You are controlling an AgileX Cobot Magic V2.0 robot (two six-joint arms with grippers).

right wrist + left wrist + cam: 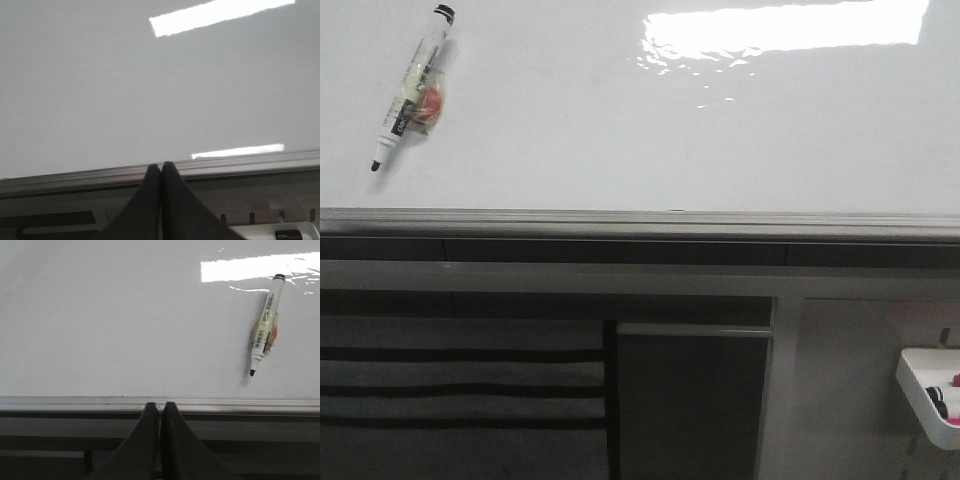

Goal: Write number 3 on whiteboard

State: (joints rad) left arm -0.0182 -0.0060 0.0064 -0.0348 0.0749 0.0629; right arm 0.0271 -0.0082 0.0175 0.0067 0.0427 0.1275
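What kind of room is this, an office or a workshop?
Probably a lab or office workspace, though little shows. A glossy whiteboard lies flat with an uncapped marker on it, grey cabinet panels stand below, and a small white tray holds more markers.

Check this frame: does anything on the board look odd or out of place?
The marker lies uncapped and slanted on the whiteboard, with a yellowish-orange lump wrapped around its barrel. No 3 is written yet. Both grippers are shut and empty.

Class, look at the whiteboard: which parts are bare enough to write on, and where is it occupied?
The whiteboard is bare from the marker rightwards, between the light reflection and the grey edge strip. Only the far-left corner is occupied, by the marker.
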